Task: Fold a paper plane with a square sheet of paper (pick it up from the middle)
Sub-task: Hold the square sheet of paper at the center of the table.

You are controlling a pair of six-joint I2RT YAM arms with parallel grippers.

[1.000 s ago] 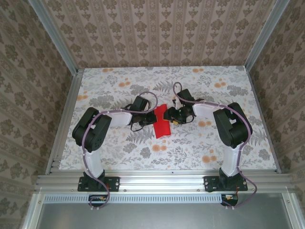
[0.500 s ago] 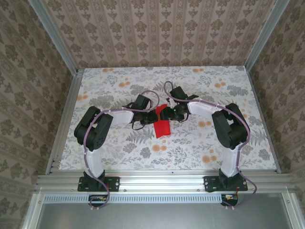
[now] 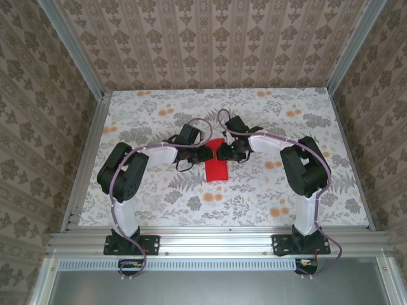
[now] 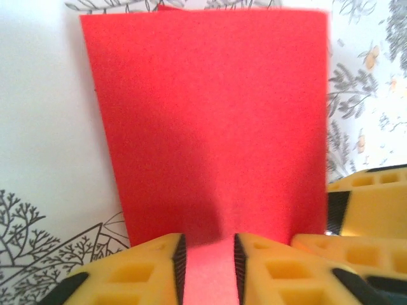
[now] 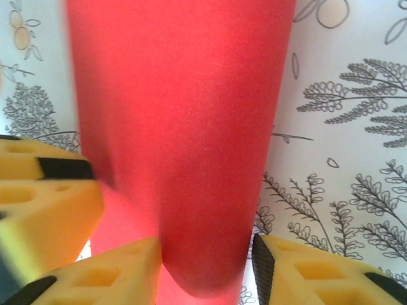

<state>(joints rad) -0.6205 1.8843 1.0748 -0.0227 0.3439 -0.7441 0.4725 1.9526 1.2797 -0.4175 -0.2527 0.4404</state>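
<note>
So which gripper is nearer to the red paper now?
Neither clearly: both are at it. The left gripper has the red paper between its fingers from the left side; the right gripper straddles it from the right side.

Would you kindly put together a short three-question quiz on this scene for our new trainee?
1. True or false: the paper is blue.
2. Where on the table is the paper? A) between the left gripper and right gripper; B) at its far left corner; C) at its near edge.
3. Fill in: the left gripper's fingers are mainly ___ in colour.
Key: 1 false; 2 A; 3 yellow.
</note>
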